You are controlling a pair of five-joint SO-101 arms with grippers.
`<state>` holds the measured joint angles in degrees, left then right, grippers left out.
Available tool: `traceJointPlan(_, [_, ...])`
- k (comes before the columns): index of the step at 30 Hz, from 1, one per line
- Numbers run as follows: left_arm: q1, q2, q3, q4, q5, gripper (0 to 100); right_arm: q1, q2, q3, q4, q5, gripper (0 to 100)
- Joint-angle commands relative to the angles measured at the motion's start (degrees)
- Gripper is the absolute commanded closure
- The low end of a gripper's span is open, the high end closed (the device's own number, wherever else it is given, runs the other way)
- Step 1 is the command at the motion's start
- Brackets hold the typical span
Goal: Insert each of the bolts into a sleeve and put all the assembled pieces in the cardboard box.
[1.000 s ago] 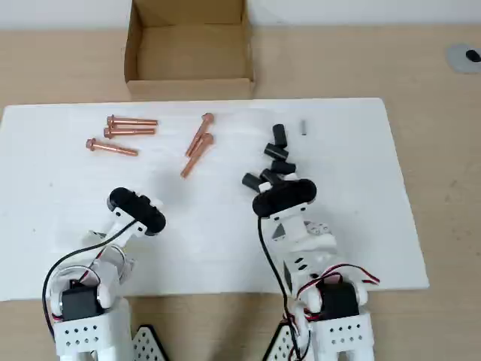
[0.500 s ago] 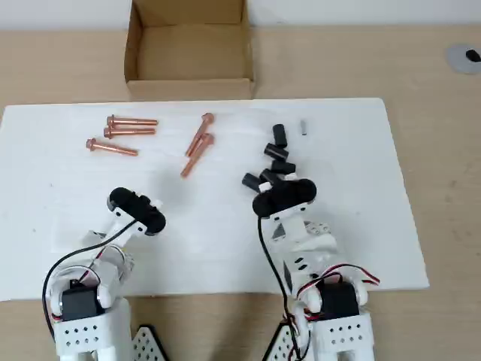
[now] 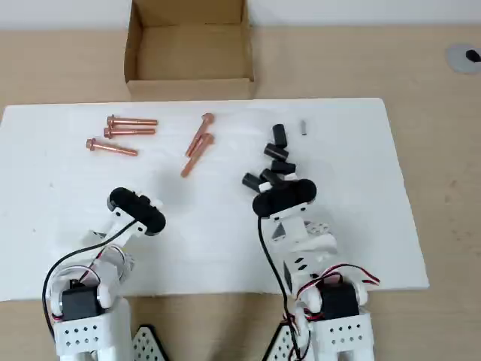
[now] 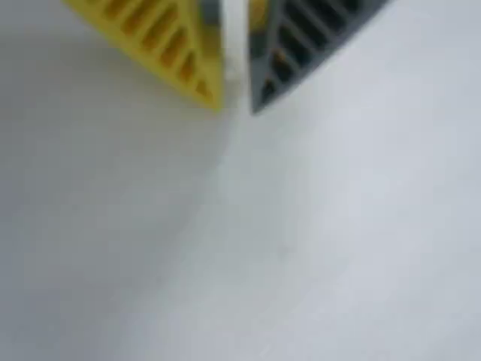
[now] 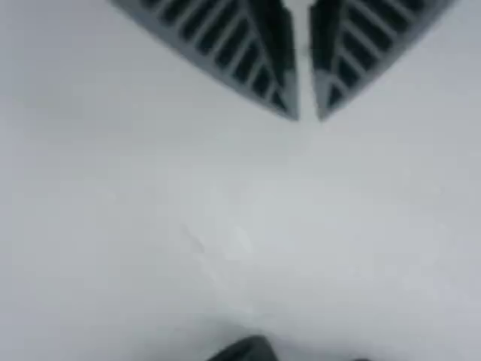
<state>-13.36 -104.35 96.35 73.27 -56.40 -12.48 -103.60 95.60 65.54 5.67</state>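
At the upper left of the high view, three copper bolts point(image 3: 124, 132) lie flat on the white sheet point(image 3: 361, 195), roughly side by side with their flanged heads to the left. Below them sits the left arm. In its wrist view the left gripper point(image 4: 237, 107) hangs over bare sheet with its jaws drawn almost together, a thin slit between them and nothing held.

At top centre, on the table just beyond the sheet's edge, the cardboard box point(image 3: 188, 89) stands open and empty. Below it, more bolts lie slanted with their heads uppermost.

Right of centre, the black sleeves point(image 3: 275, 156) sit in a loose cluster, some touching. The right arm's wrist is just below them. The right gripper point(image 5: 304, 114) is likewise closed to a slit and empty, with a dark rounded shape, probably a sleeve, at that view's bottom edge. A small grey piece point(image 3: 304, 127) lies apart at the upper right.

The bolts look rigid, light and smooth, so they will likely roll. Mid-shank across the axis is the surest hold, leaving the tip free to enter a sleeve. The sleeves are short and stiff, and are best pinched across the barrel with the bore kept clear.
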Motion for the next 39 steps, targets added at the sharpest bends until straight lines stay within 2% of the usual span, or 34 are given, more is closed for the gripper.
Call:
traceJointPlan(1, [-0.35, -0.22, 0.70, -0.09, -0.53, 96, 0.84, -6.37, 0.04, -0.88, 0.53, 98.8])
traceJointPlan(6, [-0.44, -0.22, 0.70, 2.20, -0.62, 96, 0.57, -6.37, 0.04, -0.88, 0.53, 98.8])
traceJointPlan(11, [-0.62, -0.22, 0.70, 3.60, -4.66, 96, 0.48, -6.37, 0.04, -0.88, 0.26, 98.8])
traceJointPlan(17, [-0.70, -0.22, 0.53, 3.52, -3.52, 96, -1.36, -6.37, 0.31, -2.37, 0.53, 98.8])
traceJointPlan(19, [-0.79, -0.22, -0.97, 2.11, 3.87, 99, -1.27, -6.29, -0.57, -1.76, 0.53, 98.8])
traceJointPlan(23, [-5.10, -0.22, -8.70, 1.05, 35.52, 98, -1.63, -6.11, -4.62, -2.46, 0.00, 98.7])
traceJointPlan(24, [-5.63, -0.13, -10.46, 0.97, 39.56, 98, -1.63, -5.76, -5.93, -3.08, -0.18, 98.5])
traceJointPlan(29, [-5.63, 3.21, -14.77, 0.53, 40.97, 98, -1.54, 4.09, -14.55, -1.23, -0.26, 88.4])
traceJointPlan(31, [-5.63, 6.81, -17.67, -1.41, 43.25, 93, -1.45, 12.00, -20.26, -1.41, -0.35, 86.8])
traceJointPlan(34, [-5.19, 15.08, -26.99, -4.66, 50.55, 87, -1.45, 27.03, -33.01, -1.32, -0.35, 88.1])
traceJointPlan(37, [-3.78, 27.91, -40.35, -5.89, 57.85, 86, -1.45, 44.62, -49.01, 0.79, -0.62, 88.2])
traceJointPlan(39, [-2.73, 38.37, -50.11, -4.66, 63.03, 86, -1.63, 56.13, -60.97, 4.57, -3.52, 88.2])
